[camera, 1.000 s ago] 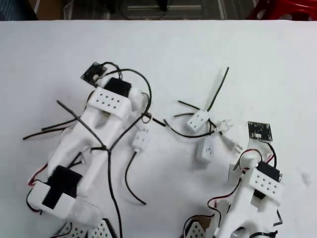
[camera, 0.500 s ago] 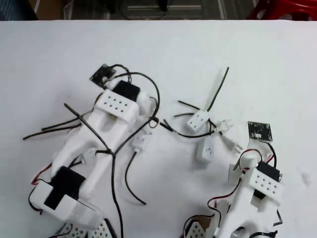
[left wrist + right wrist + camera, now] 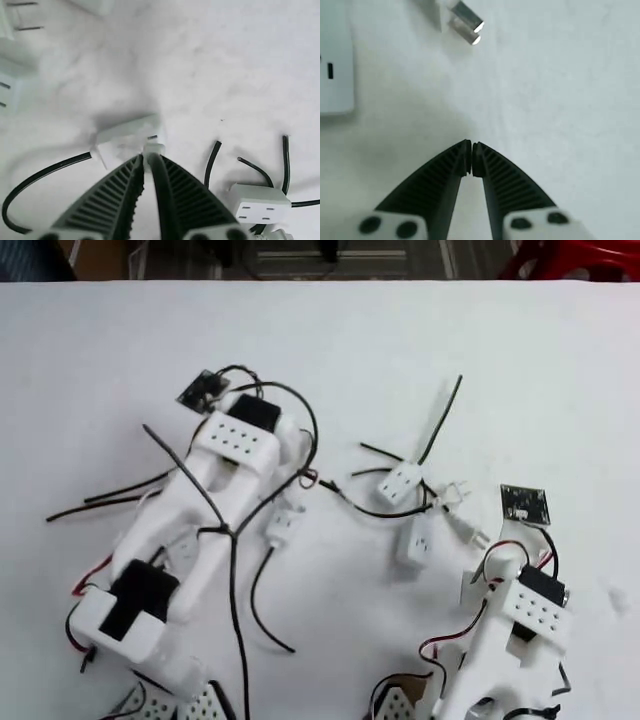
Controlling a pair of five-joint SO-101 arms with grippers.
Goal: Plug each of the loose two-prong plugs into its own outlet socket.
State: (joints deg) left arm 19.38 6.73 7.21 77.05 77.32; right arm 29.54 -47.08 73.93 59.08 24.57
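White two-prong plug point(image 3: 451, 494) loose, unplugged, just beside upper socket point(image 3: 402, 481), lower socket point(image 3: 415, 538).

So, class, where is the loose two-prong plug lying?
High view: the plug lies on the table right of centre, beside a socket, ahead of the right gripper.

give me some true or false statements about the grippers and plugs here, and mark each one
1. The right gripper is shut with nothing between its fingers. True.
2. The two-prong plug near the right gripper is already seated in a socket. False: its metal prongs are bare and it lies loose on the table.
3. The left gripper is closed on the edge of a white block. True.
4. The table is dark wood. False: its surface is white.
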